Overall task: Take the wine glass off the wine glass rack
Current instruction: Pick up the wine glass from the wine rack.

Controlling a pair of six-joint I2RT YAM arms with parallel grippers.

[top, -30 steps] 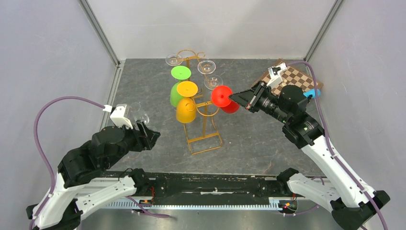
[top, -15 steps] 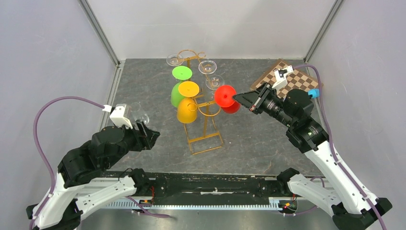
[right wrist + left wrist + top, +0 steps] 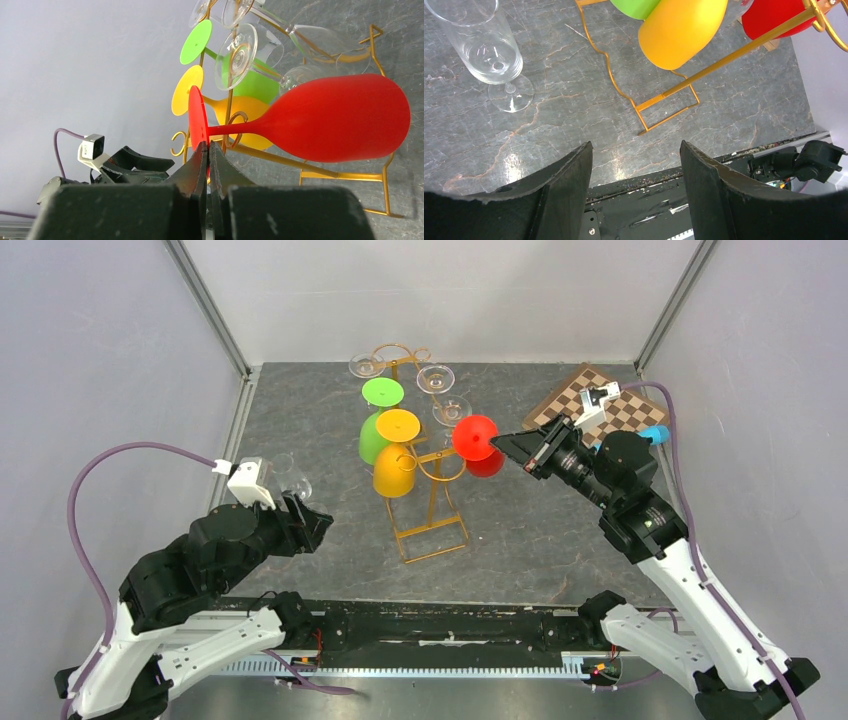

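The gold wire wine glass rack (image 3: 432,502) stands mid-table. A red wine glass (image 3: 487,464) hangs upside down at the end of its right rail. My right gripper (image 3: 503,443) is shut on the edge of that glass's round foot. In the right wrist view the fingertips of the right gripper (image 3: 208,145) pinch the foot, and the red bowl (image 3: 335,117) points right. The stem passes a curled hook of the rack (image 3: 345,176); whether it rests in the hook I cannot tell. My left gripper (image 3: 318,525) hangs open at the near left, empty (image 3: 636,150), with the rack's base (image 3: 669,107) ahead.
A green glass (image 3: 372,435), a yellow glass (image 3: 392,475) and clear glasses (image 3: 434,378) hang on the rack. A clear glass (image 3: 290,480) stands on the table beside my left gripper. At the back right lie a chessboard (image 3: 600,405) and a blue object (image 3: 653,433). Walls enclose the table.
My right gripper has drawn a little to the right with the red glass's foot in it. The left arm has not moved.
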